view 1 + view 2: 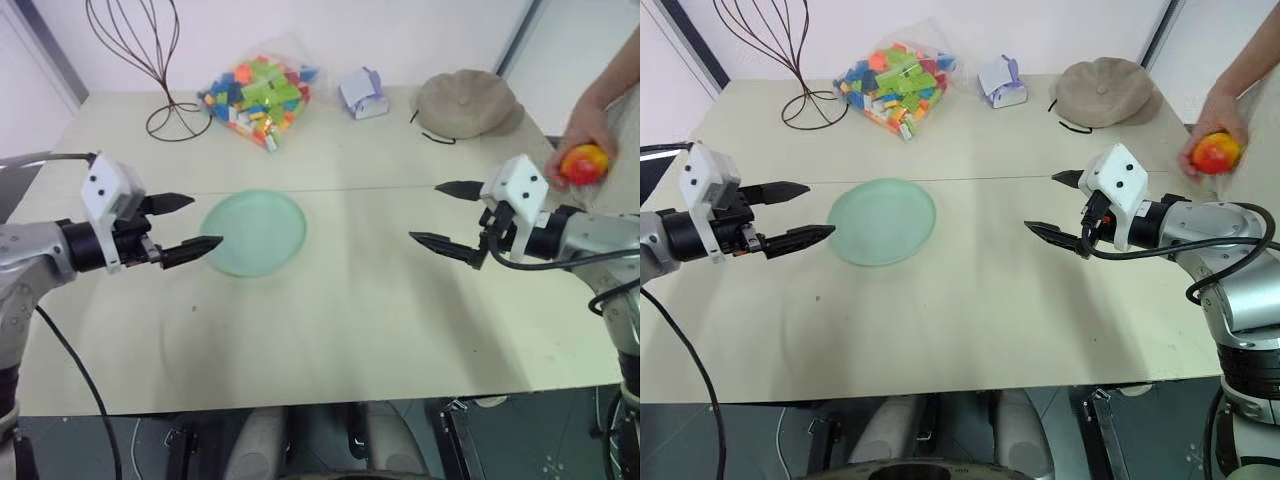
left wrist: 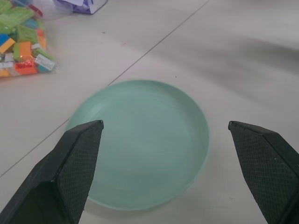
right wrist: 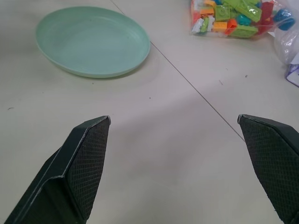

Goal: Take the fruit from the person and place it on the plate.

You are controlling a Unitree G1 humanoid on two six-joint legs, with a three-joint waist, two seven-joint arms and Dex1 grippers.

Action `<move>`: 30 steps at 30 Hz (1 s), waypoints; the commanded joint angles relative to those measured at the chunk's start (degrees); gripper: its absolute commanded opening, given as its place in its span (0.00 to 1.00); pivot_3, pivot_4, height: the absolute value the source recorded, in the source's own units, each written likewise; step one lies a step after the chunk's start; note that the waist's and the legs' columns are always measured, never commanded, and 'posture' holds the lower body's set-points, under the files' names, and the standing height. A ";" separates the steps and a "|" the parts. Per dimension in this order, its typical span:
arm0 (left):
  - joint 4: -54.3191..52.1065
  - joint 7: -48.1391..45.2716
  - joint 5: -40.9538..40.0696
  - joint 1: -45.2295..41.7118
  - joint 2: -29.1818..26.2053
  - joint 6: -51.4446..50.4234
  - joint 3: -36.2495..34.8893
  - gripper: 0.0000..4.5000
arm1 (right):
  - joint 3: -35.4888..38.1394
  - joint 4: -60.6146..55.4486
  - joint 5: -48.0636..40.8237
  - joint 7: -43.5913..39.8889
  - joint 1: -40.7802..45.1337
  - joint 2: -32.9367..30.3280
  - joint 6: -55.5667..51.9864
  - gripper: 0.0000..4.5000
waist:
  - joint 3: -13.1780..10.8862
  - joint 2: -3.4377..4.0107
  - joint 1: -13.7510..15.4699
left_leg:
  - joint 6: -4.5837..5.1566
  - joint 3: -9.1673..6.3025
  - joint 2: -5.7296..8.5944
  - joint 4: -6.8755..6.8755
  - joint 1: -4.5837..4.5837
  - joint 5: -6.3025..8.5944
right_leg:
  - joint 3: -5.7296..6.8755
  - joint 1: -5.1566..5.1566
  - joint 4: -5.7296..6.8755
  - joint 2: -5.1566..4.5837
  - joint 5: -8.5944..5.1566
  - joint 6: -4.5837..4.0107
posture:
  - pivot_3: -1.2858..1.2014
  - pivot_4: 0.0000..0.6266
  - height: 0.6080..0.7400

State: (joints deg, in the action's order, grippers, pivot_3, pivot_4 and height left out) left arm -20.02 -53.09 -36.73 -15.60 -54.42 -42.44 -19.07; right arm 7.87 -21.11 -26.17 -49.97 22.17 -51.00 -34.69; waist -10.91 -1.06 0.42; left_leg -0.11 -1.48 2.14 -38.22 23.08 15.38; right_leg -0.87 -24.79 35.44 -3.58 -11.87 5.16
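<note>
— Table [image 1: 330,330] is carrying the plate [image 1: 256,232], sitting bare near the left pincer [image 1: 188,223].

— Both pincers are spreading wide; right pincer [image 1: 445,216] is hovering while the person's hand [image 1: 583,135] is holding the fruit [image 1: 584,163] behind it.

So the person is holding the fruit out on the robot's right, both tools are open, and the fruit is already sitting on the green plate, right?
Not quite. The plate holds nothing; the left wrist view shows it bare. The fruit is in the person's hand, off to the robot's right. The left tool and right tool are indeed both open.
</note>
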 commanded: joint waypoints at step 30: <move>-0.39 0.76 -1.11 -1.73 -0.61 1.34 -0.20 1.00 | 1.06 -1.54 -0.67 -0.05 0.55 -0.27 0.07 1.00 | 0.00 0.00 -0.01 | 0.00 0.00 0.00 0.00 0.00 0.00 | 0.00 0.00 0.00 0.01 -0.08 -0.14 | 0.52 0.24 1.00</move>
State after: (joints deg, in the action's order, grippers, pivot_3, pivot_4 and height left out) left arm -20.23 -52.26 -37.95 -16.36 -54.42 -42.07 -18.76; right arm 7.49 -21.09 -26.16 -50.21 22.19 -51.00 -34.69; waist -10.91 -1.06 0.41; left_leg -0.11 -1.48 2.15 -38.22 23.08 15.38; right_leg -0.87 -24.80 35.44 -3.57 -11.96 5.01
